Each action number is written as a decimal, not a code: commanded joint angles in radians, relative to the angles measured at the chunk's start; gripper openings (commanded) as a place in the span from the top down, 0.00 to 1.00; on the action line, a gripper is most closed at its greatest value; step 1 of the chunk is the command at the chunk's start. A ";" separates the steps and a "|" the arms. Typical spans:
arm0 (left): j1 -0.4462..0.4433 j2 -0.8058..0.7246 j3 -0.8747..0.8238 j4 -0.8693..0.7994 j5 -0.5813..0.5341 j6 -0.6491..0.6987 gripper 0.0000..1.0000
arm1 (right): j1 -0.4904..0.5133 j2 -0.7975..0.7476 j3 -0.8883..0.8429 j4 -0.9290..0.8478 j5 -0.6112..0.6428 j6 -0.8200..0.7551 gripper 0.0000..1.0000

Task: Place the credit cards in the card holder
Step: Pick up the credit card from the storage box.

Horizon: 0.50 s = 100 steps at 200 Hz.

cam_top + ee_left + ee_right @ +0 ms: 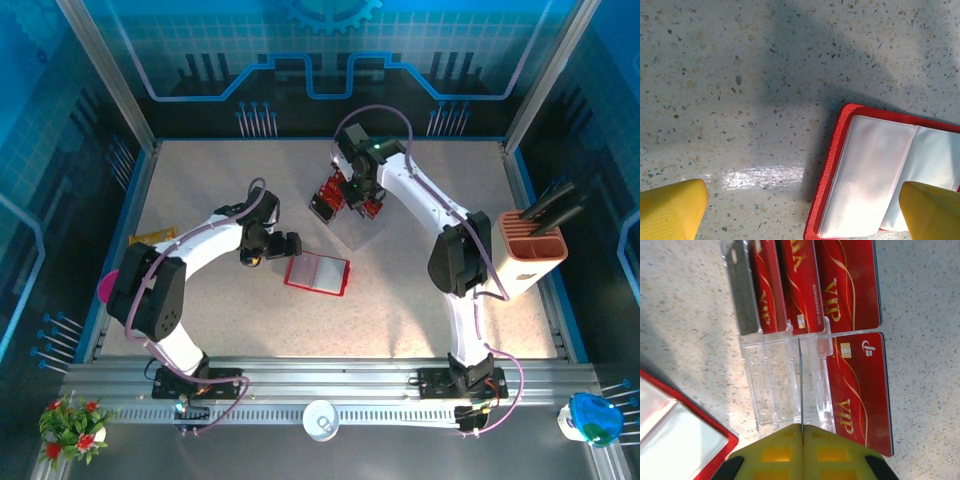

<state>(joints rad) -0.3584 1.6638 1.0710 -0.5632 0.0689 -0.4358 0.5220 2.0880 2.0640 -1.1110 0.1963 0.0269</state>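
Right jaws: pressed together, with what looks like one card seen edge-on as a thin dark line running out from between them; the angle is too flat to be sure.
Right gripper [802, 429]: hangs over the card stack, beyond the card holder's far edge [357, 190].
Left jaws: spread wide, one yellow fingertip [671, 207] over bare table and the other above the holder's clear pocket; nothing sits between them.
Left gripper [288, 244]: just beside the card holder's left edge, not touching it.
Credit cards [847, 285]: red with gold VIP lettering, several standing in a clear slotted stand [775, 390], one more standing in it on the side away from the card holder; the group sits just beyond the holder [334, 195].
Card holder [832, 165]: open and flat on the table [420, 300], red rim around pale clear pockets, lying between the two arms [317, 272].
Salmon box [528, 262]: well apart from the card holder, off to its right, with black items standing in it.
Yellow packet [150, 237]: well to the holder's left.
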 commanded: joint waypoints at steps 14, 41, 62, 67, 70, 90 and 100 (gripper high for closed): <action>-0.013 0.016 0.027 -0.018 0.026 0.029 0.01 | 0.032 -0.131 -0.078 0.019 -0.059 0.069 1.00; -0.036 0.023 0.030 -0.007 0.040 0.027 0.01 | 0.024 -0.240 -0.253 0.121 -0.108 0.165 1.00; -0.060 0.035 0.038 -0.004 0.042 0.020 0.01 | 0.004 -0.332 -0.429 0.212 -0.148 0.247 1.00; -0.065 0.037 0.038 -0.003 0.043 0.019 0.01 | -0.003 -0.352 -0.468 0.233 -0.161 0.267 1.00; -0.068 0.038 0.038 -0.002 0.042 0.017 0.01 | -0.007 -0.369 -0.494 0.248 -0.168 0.277 1.00; -0.089 0.048 0.040 0.009 0.041 0.005 0.01 | -0.040 -0.467 -0.653 0.341 -0.220 0.354 1.00; -0.100 0.051 0.041 0.010 0.040 0.000 0.01 | -0.059 -0.511 -0.721 0.380 -0.241 0.385 1.00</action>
<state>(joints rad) -0.4362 1.6943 1.0809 -0.5564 0.0883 -0.4362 0.5072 1.6829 1.4731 -0.8673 0.0391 0.2787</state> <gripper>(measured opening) 0.992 0.058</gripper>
